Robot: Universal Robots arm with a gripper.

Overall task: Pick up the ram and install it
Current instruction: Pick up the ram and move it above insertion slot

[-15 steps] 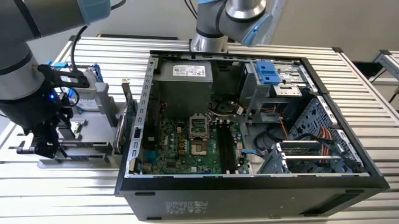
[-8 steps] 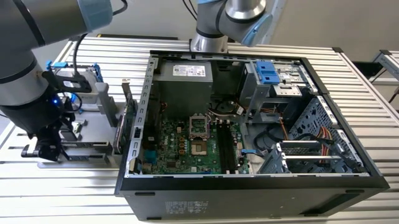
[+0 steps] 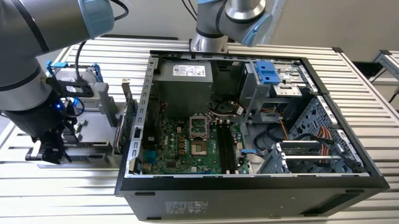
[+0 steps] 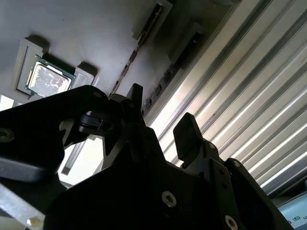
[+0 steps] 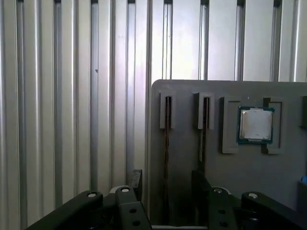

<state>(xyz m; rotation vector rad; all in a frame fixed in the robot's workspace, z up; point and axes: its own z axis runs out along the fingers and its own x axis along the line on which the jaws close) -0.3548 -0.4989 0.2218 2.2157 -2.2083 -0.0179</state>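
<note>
The ram stands on edge in a narrow slot (image 5: 167,125) of a grey parts holder (image 5: 192,96), showing as a thin dark strip; in the second wrist view the same slot (image 4: 144,40) runs away from the fingers. My gripper (image 5: 168,184) hangs open just above the holder, one finger (image 5: 136,179) on each side of that slot's line, nothing between them. A second slot (image 5: 205,125) beside it also holds a thin strip. In the exterior view my gripper (image 3: 50,151) is low at the view's left, beside the open computer case (image 3: 249,182).
A processor chip (image 5: 255,124) lies in a pocket of the holder. A green expansion card (image 3: 128,121) stands between gripper and case, and a drive with blue rails (image 3: 74,77) behind the gripper. The motherboard's long memory sockets (image 3: 224,149) lie inside the case. The ribbed metal table (image 3: 62,196) surrounds everything.
</note>
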